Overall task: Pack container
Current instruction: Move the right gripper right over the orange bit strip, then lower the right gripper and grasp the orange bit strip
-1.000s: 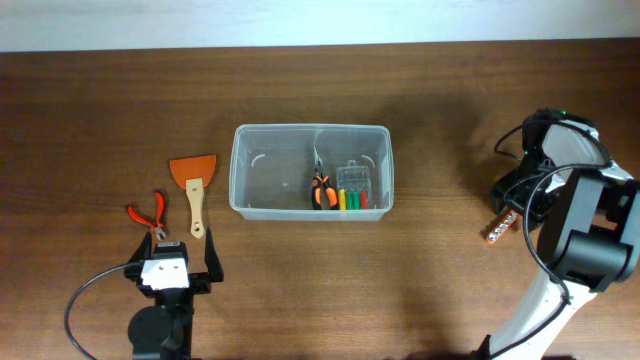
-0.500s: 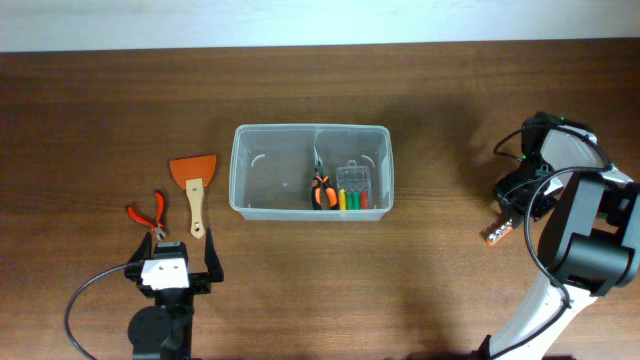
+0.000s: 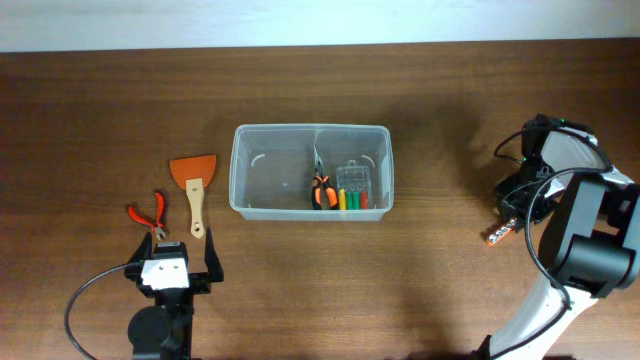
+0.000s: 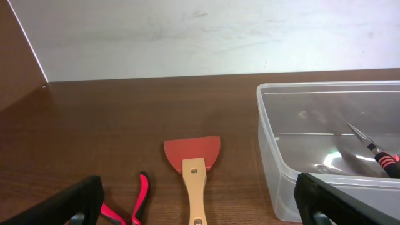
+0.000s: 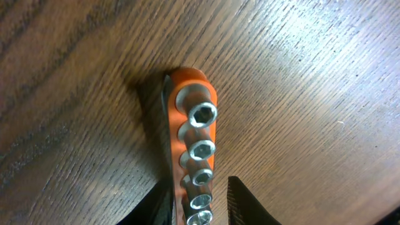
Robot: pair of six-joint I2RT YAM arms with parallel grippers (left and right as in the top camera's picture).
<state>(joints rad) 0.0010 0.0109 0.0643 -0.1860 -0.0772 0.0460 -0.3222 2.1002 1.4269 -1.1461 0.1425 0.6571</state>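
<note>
The clear plastic container (image 3: 240, 170) stands mid-table; its near wall shows in the left wrist view (image 4: 275, 162). Inside lie orange-handled pliers (image 3: 321, 190) and a small clear case of coloured bits (image 3: 352, 185). My right gripper (image 3: 507, 215) is at the far right, partly open around an orange socket rail (image 3: 497, 235). In the right wrist view the rail (image 5: 197, 144) runs between the fingers (image 5: 197, 209); the left finger touches it and a thin gap shows at the right finger. My left gripper (image 3: 174, 258) is open and empty at the front left (image 4: 200, 206).
An orange scraper with a wooden handle (image 3: 194, 180) lies left of the container, in front of my left gripper (image 4: 192, 156). Red-handled pliers (image 3: 150, 217) lie to its left (image 4: 140, 200). A white wall runs along the table's far edge.
My right gripper has narrowed around the socket rail. The left arm has not moved.
</note>
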